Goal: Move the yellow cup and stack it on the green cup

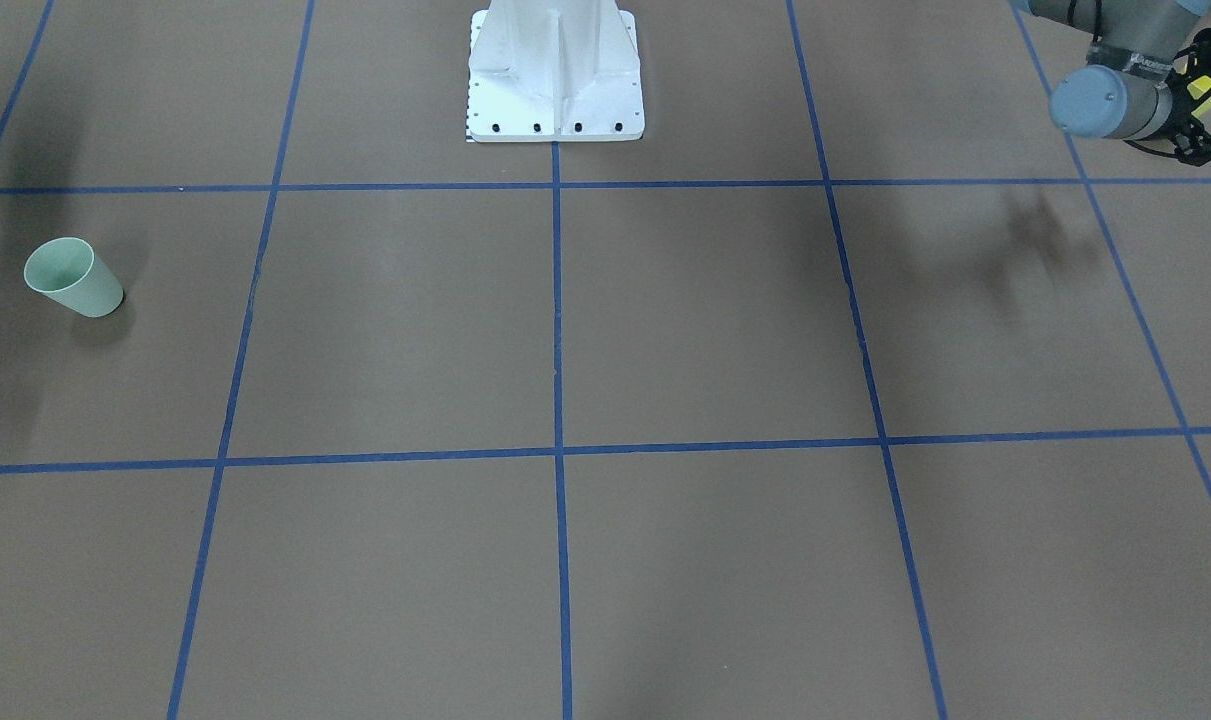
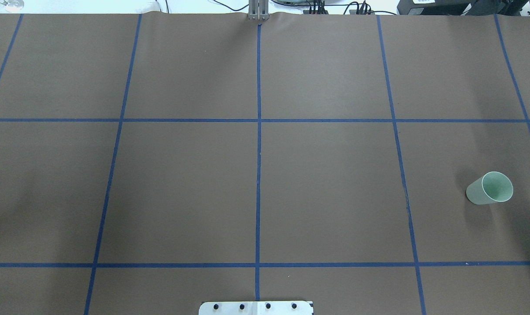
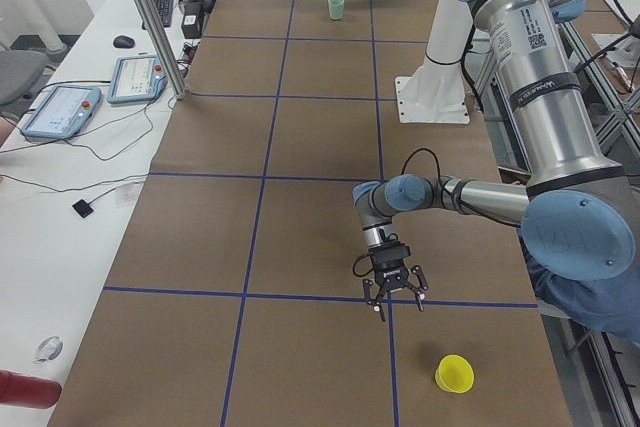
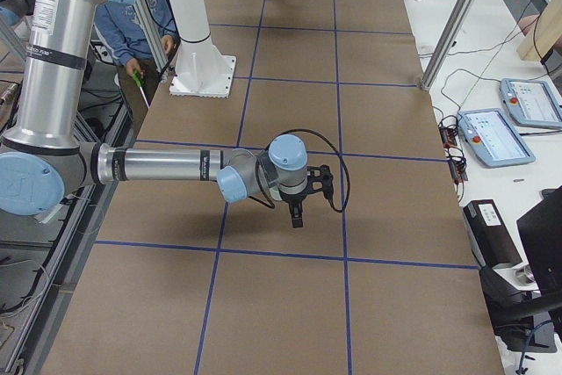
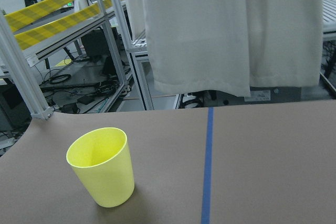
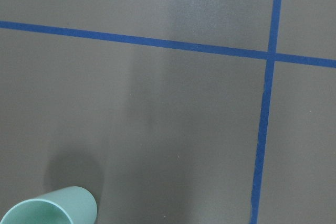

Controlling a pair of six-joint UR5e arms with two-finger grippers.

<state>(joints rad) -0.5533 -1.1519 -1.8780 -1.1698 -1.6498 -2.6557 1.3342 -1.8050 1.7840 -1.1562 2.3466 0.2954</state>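
Note:
The yellow cup (image 5: 102, 166) stands upright on the brown table, low and left in the left wrist view; it also shows at the near end in the exterior left view (image 3: 455, 374). My left gripper (image 3: 393, 292) hangs above the table short of the cup, fingers spread and empty; its edge shows in the front-facing view (image 1: 1197, 110). The green cup (image 1: 73, 278) stands upright at the opposite end of the table (image 2: 490, 189), and its rim shows in the right wrist view (image 6: 50, 208). My right gripper (image 4: 297, 215) hovers over the table near it; it is open.
The white robot base (image 1: 555, 80) stands at the table's middle edge. Blue tape lines (image 2: 258, 175) grid the brown surface. Operator tablets (image 3: 60, 112) and cables lie on the side bench beyond a metal post (image 3: 150, 22). A person in blue (image 4: 132, 15) stands behind the robot.

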